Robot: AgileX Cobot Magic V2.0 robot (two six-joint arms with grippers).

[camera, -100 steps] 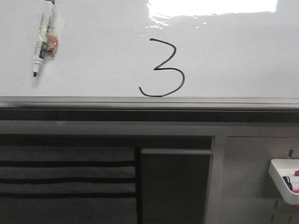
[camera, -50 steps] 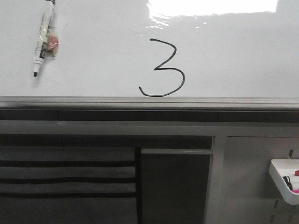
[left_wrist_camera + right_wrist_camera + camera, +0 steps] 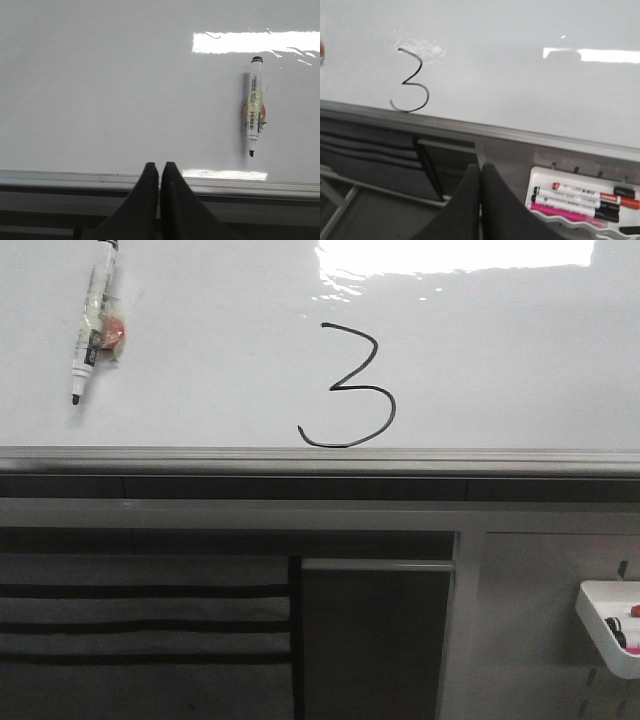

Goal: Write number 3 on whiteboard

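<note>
Black number 3 [image 3: 348, 387] stood drawn on the whiteboard [image 3: 520, 360] just above its grey lower edge strip, uncapped black marker [image 3: 90, 335] lay on the board well to its left, left gripper [image 3: 159, 172] closed and empty, right gripper [image 3: 480, 175] closed and empty beside a white tray [image 3: 540, 175] of markers.

The marker [image 3: 93, 332] lying on the whiteboard [image 3: 200, 390] has its cap end chopped off by the top edge of the front view, and the print on its barrel is way too small to read. The white tray [image 3: 606, 625] is cut by the right edge there, and in the right wrist view the pens [image 3: 585, 199] in it run off frame too.
</note>
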